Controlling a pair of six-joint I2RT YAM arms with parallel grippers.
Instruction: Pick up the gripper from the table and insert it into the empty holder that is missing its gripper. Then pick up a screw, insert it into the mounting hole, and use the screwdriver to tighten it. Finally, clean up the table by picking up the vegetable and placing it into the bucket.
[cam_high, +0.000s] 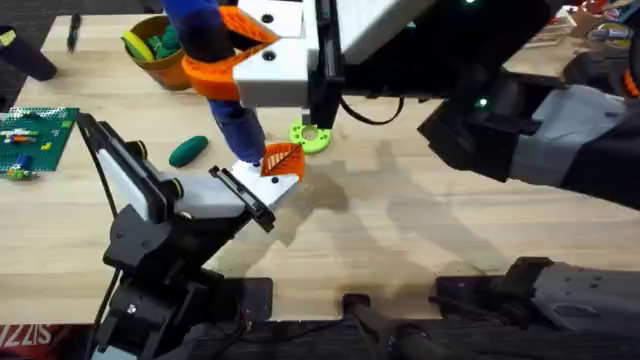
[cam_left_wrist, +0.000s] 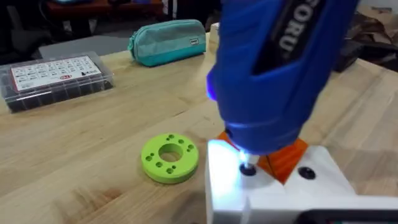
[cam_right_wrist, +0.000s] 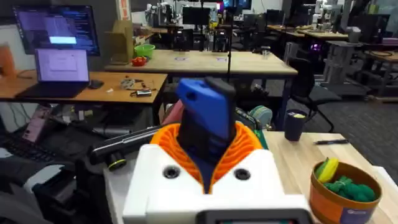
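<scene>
A: Nearest the bases, what is hard to read?

B: The right arm (cam_high: 520, 130) rises close under the overhead camera, dark and blurred, and covers much of the table's (cam_high: 420, 230) right side. The left arm (cam_high: 140, 190) lies low, with the holder (cam_high: 245, 195) at its tip. The left gripper (cam_high: 262, 182) sits there, but I cannot tell whether it is open or closed.

A: And the gripper piece?

B: The gripper (cam_high: 283, 163) lies against the holder's far end, orange pad up. The left wrist view cuts its white body (cam_left_wrist: 273, 193) off at the edge.

A: The screwdriver?

B: The right gripper (cam_right_wrist: 208, 146) is clamped around the screwdriver (cam_right_wrist: 202, 112), with an orange ribbed pad on each side. Its tip (cam_left_wrist: 247, 169) is down on the white piece, lit by a glow. The blue body hides most of the orange pad there.

A: Beyond that?

B: A lime ring (cam_left_wrist: 170, 158) lies flat just past the tip. The vegetable (cam_high: 188, 150) is on the bare table, left of the screwdriver and apart from it. A brick board (cam_high: 30, 135) is cut off by the left edge.

A: Containers?

B: The bucket (cam_right_wrist: 345, 186) stands at the far left, holding green and yellow items I cannot identify. The orange pad partly covers its rim in the overhead view. Farther off are a clear lidded box (cam_left_wrist: 53, 78), its contents too small to read, and a closed teal pouch (cam_left_wrist: 168, 40).
</scene>
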